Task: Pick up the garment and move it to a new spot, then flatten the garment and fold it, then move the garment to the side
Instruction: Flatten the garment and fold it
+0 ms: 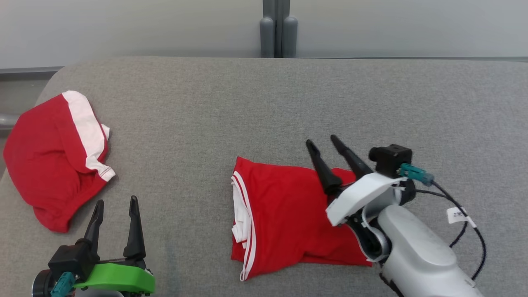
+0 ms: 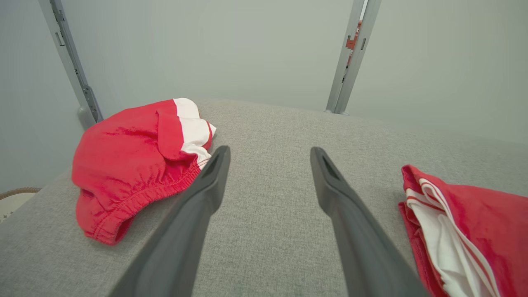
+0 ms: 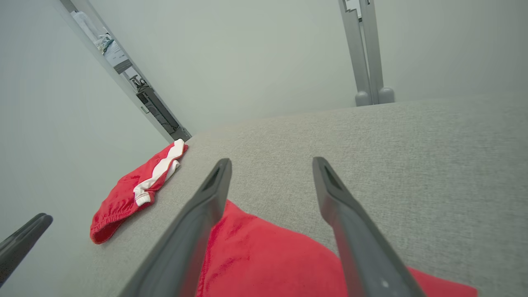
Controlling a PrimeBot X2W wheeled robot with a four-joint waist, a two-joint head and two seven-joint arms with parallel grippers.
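1. Left gripper (image 1: 116, 201): low at the near left, fingers spread wide with nothing between them, over bare cover.
2. Right gripper (image 1: 321, 140): fingers apart and empty, poised over the far right corner of the garment.
3. Garment (image 1: 284, 214): red with white stripes, folded into a rough rectangle near the middle front of the grey padded table (image 1: 247, 95). Judged light, soft and limp; the layers would slip apart if one were pinched alone. Best taken through all layers at opposite edges.
4. Second red garment (image 1: 53, 161): bunched at the table's left end, well apart, taking up that side.
5. Tagged cable (image 1: 458, 214): trails from the right wrist, beside the garment.
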